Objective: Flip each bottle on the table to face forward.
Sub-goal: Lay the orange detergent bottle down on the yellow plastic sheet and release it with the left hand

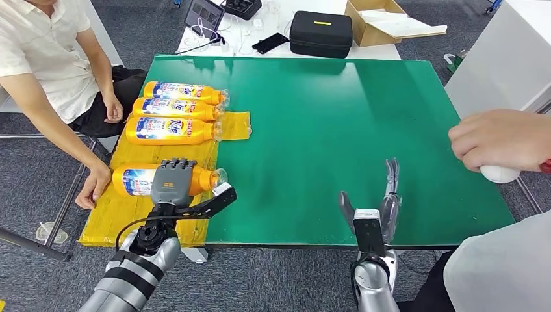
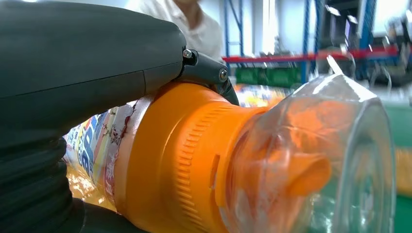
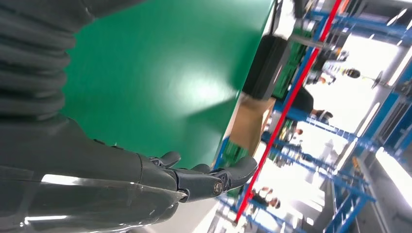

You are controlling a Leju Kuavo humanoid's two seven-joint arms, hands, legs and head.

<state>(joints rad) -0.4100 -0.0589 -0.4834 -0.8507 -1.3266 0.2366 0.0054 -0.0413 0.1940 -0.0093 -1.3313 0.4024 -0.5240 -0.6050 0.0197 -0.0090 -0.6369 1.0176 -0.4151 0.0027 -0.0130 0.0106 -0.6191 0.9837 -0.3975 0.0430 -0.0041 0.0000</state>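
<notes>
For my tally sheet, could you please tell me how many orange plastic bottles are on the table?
4. Three orange plastic bottles lie side by side on the yellow mat. The fourth lies nearer the robot, under its left hand. None seem hidden.

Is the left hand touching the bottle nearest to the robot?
Touching. The head view shows the left hand lying over the nearest bottle; the left wrist view shows it pressed against the orange shoulder.

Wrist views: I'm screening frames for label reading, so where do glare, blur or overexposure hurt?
Left wrist view: the bottle under the left robot hand sits very close, its clear cap soft and glinting. Right wrist view: glare patch on the green table, background blown out beyond the right robot hand.
</notes>
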